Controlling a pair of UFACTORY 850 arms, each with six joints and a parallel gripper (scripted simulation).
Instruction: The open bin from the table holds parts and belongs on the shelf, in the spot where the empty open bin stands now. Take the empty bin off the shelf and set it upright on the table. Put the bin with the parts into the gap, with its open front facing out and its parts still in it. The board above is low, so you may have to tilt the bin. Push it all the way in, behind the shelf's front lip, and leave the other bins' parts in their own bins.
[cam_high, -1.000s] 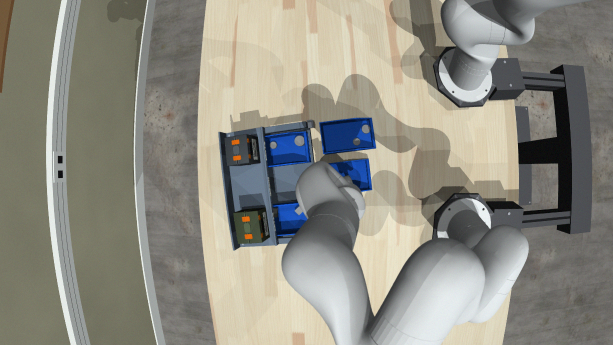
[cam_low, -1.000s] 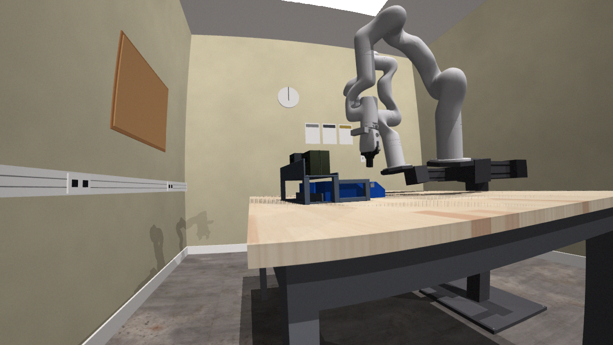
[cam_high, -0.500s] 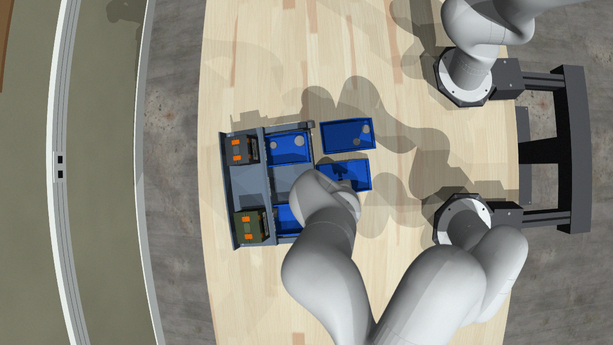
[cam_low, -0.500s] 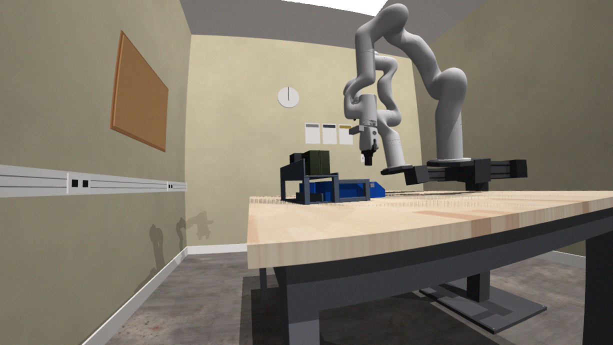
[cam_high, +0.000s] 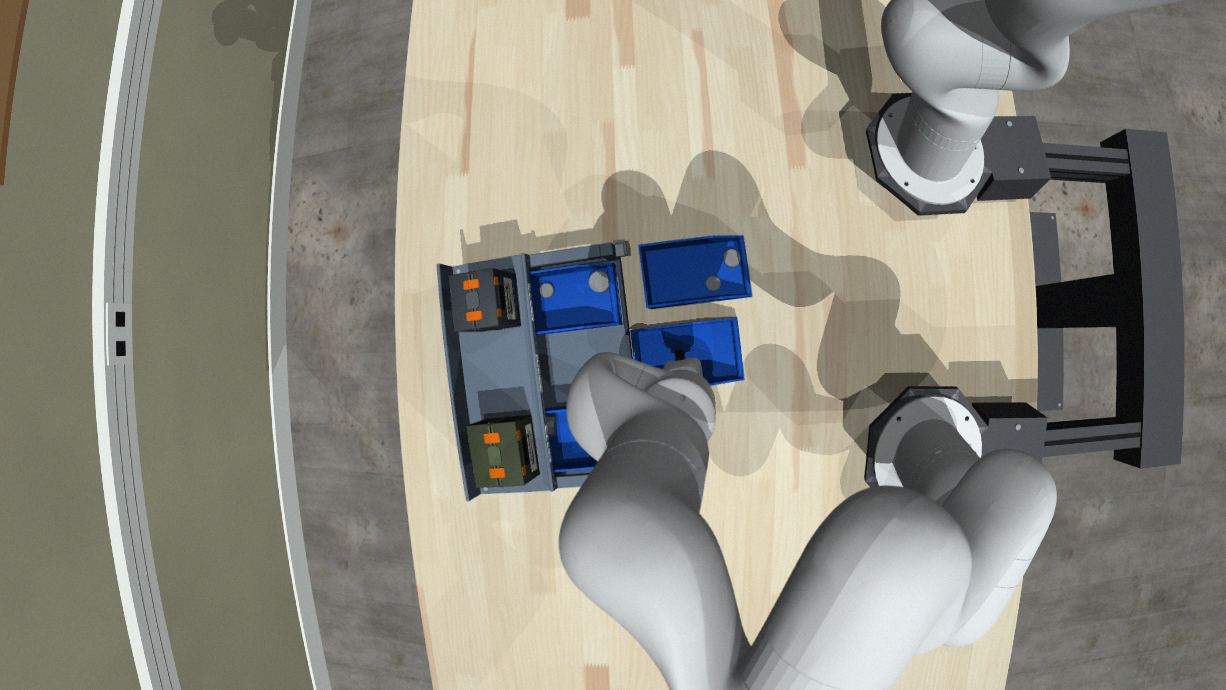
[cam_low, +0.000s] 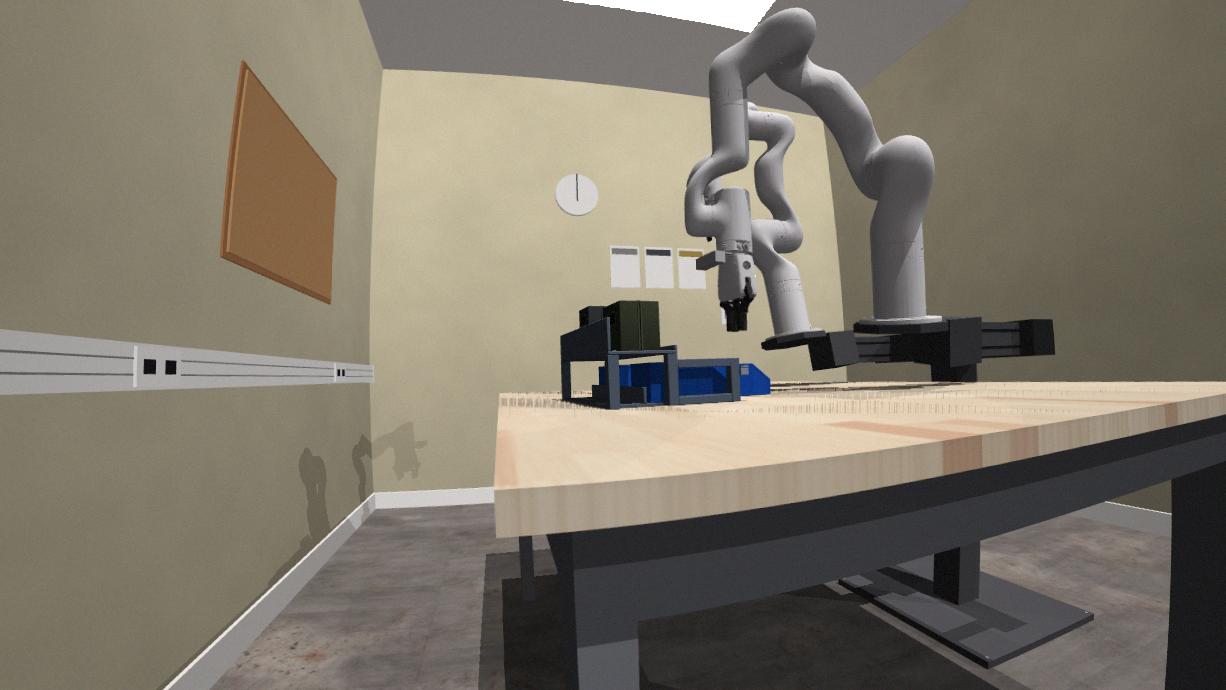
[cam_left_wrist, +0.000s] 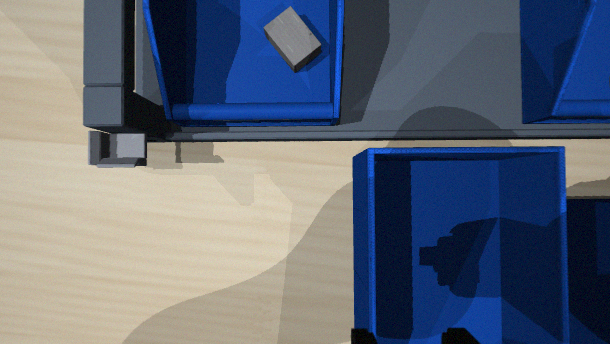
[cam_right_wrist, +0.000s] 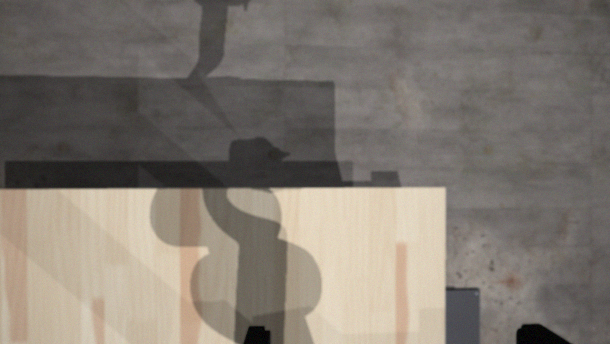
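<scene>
Across the pale wooden bench (cam_high: 514, 591) (cam_low: 703, 454) (cam_left_wrist: 125, 215) (cam_right_wrist: 350, 215), I see the blue open-fronted bin of round grey parts (cam_high: 673, 278) (cam_left_wrist: 587, 230) beside the upright, empty blue bin (cam_high: 739, 349) (cam_left_wrist: 364, 235), my left gripper (cam_low: 735, 322) (cam_left_wrist: 411, 337) above with jaws slightly parted, holding nothing, and my right gripper (cam_right_wrist: 393, 336) wide open.
</scene>
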